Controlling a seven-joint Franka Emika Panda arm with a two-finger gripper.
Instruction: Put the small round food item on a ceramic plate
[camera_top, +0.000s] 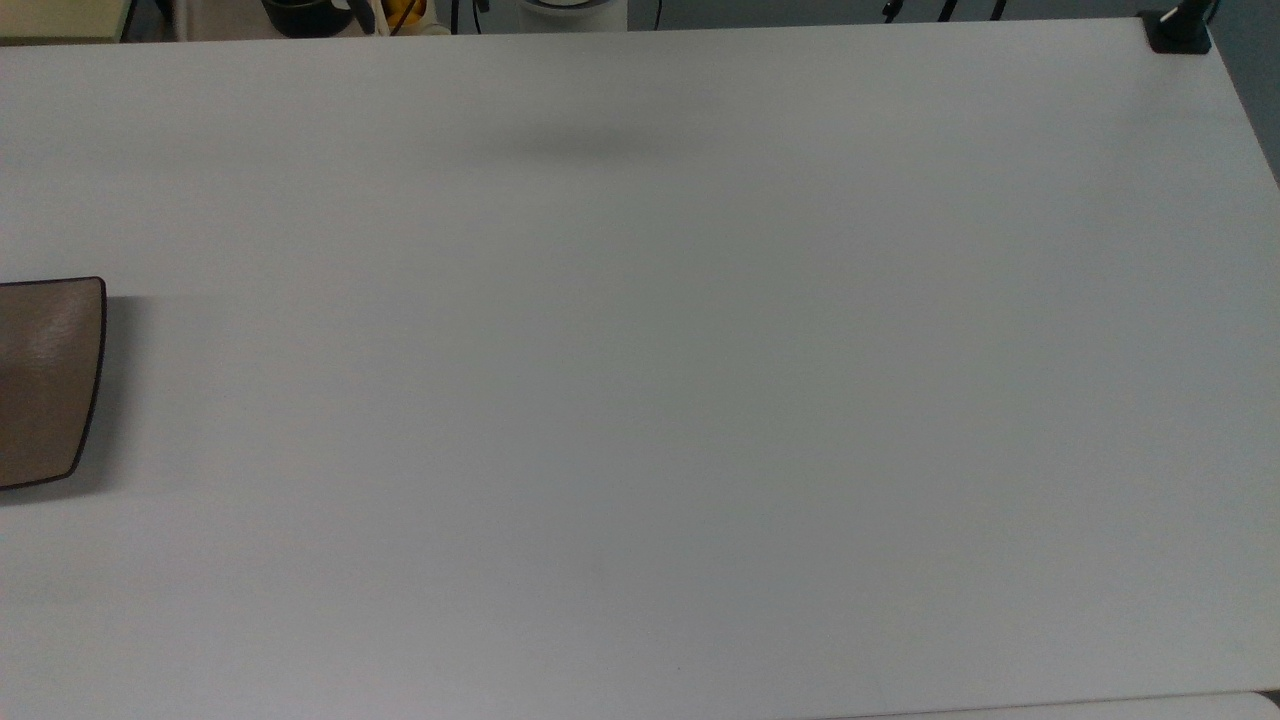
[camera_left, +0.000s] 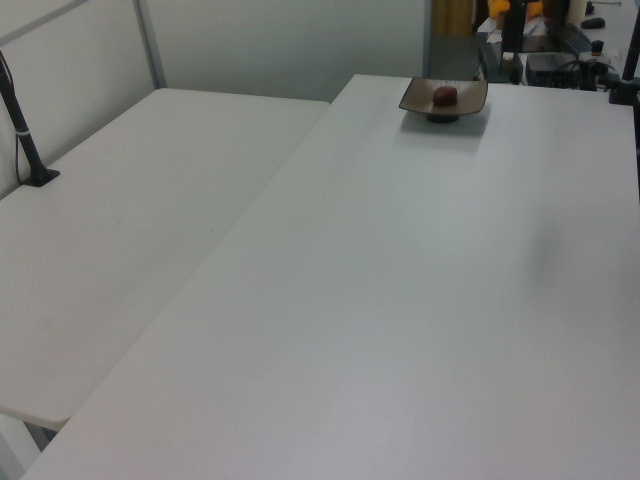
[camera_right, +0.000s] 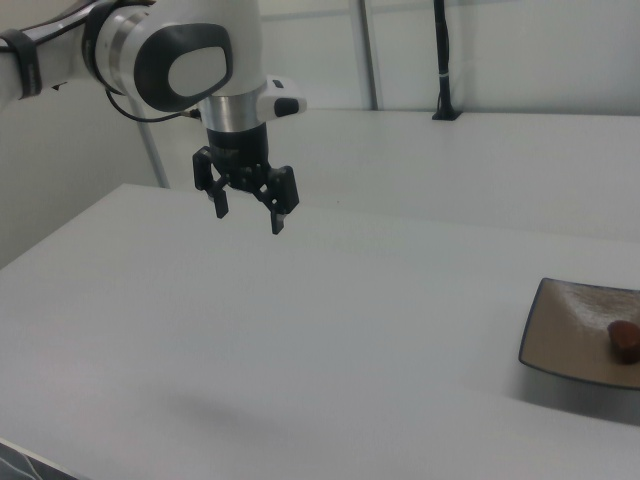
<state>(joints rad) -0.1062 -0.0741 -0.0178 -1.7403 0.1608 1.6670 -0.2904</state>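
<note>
- While the gripper (camera_right: 248, 211) hangs high above the white table (camera_right: 300, 330) in the right view, its two black fingers (camera_right: 279, 220) stand spread apart with nothing between them — released and empty.
- Its white arm (camera_right: 150, 45) reaches in from the right view's upper left, and a faint shadow lies on the tabletop below, toward the right view's lower left.
- Far from the gripper, the ceramic plate (camera_right: 583, 333) sits at the right view's right edge, brown and squarish with a thin dark rim.
- On that plate rests the small round food item (camera_right: 624, 337), a dark reddish-brown lump, cut partly by the right view's right border.
- From the left view, the same plate (camera_left: 462, 102) lies at the far end of the table (camera_left: 400, 300), with the food item (camera_left: 444, 95) near its middle, touching the plate's surface.
- Looking from the top view, a corner of the plate (camera_top: 45, 380) shows at the top view's left edge; the food item is out of that frame.
- Bare tabletop (camera_top: 640, 400) lies between the gripper and the plate — nothing stands between them.
- A second white table (camera_left: 120, 240) adjoins on the left view's left, with a black post (camera_left: 22, 130) clamped near its edge.
- Another black clamp (camera_top: 1178, 28) sits at the top view's upper right corner of the table.
- Dark equipment and cables crowd the space beyond the table's far edge in the left view, too small to tell apart.
</note>
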